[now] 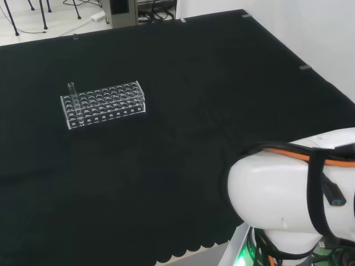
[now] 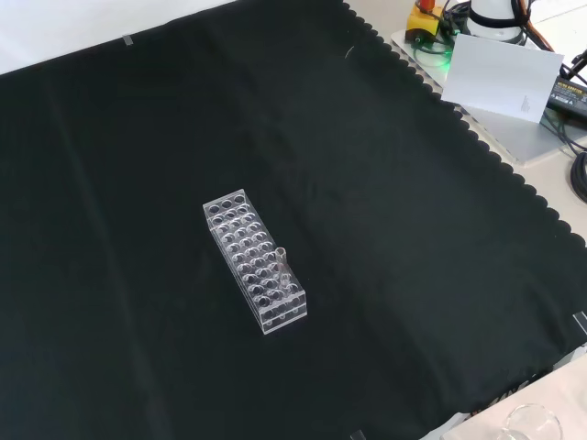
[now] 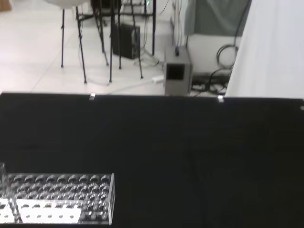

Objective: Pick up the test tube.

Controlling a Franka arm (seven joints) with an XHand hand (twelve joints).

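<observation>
At rack (image 1: 103, 103) corner hole, test tube (image 1: 72, 94) upright, black cloth (image 1: 183, 127) beneath

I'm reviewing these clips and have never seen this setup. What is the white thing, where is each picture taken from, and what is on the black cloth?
The big white shape in the head view is the robot arm itself, seen from a camera behind and above its base. The front view looks down on the bench from the opposite side, and the wrist view comes from a camera riding on the arm's wrist. On the black cloth stands a clear rack with many holes. One clear test tube stands upright in a hole at one end of the rack. The tube sits in the rack with nothing touching it, so picking it up has not yet begun.
</observation>
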